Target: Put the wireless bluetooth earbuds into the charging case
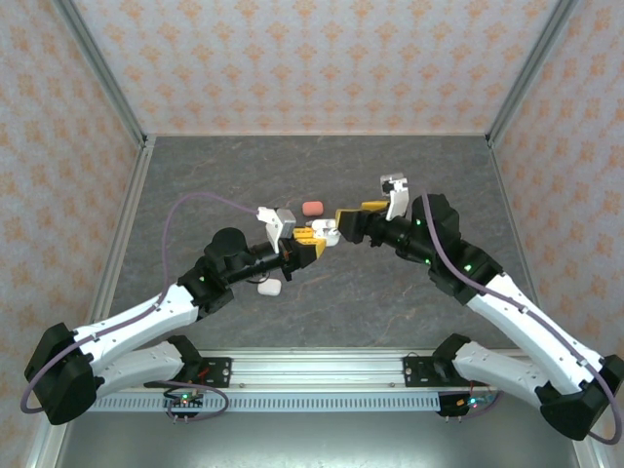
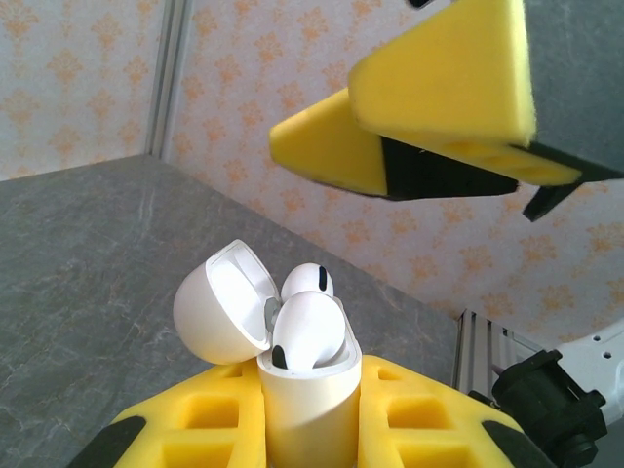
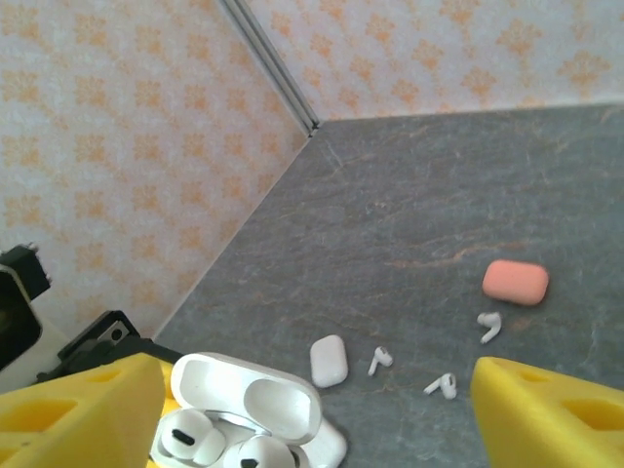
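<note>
My left gripper (image 2: 307, 414) is shut on a white charging case (image 2: 304, 390), held upright above the table with its lid (image 2: 219, 302) flipped open. Two white earbuds (image 2: 310, 327) sit in its wells, the nearer one not fully down. My right gripper (image 3: 312, 419) is open just above the case (image 3: 341, 450), its yellow fingers (image 3: 551, 414) wide apart with nothing between them. From above, the two grippers (image 1: 310, 241) (image 1: 343, 222) meet at the case (image 1: 327, 232) mid-table. Three loose white earbuds (image 3: 380, 360) (image 3: 444, 385) (image 3: 489, 326) lie on the table below.
A closed white case (image 3: 329, 360) lies beside the loose earbuds, seen in the top view next to the left arm (image 1: 269, 288). A coral case (image 3: 515, 282) rests farther back (image 1: 312, 208). Patterned walls enclose the grey table (image 1: 409, 166) on three sides.
</note>
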`<state>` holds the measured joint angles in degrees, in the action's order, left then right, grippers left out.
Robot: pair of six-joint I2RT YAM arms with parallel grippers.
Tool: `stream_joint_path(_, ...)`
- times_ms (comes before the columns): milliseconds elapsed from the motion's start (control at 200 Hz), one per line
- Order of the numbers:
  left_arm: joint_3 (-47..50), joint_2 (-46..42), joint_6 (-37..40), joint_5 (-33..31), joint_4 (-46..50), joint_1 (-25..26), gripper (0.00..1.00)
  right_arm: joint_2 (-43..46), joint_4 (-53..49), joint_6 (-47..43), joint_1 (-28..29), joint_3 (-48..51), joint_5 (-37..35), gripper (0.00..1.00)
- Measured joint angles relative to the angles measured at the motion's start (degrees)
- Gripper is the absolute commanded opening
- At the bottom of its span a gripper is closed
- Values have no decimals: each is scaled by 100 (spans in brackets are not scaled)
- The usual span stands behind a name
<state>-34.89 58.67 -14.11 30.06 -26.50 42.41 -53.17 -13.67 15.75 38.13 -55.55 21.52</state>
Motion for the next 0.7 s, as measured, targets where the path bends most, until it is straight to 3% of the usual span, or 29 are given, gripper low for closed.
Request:
stream_joint_path(390, 0, 0, 0, 249, 0, 0, 0, -304, 584, 479, -107, 509, 1832, 91)
stream_joint_path(701, 0, -2, -50, 271, -142, 0, 0, -297, 1078, 616, -144, 520, 2251, 76)
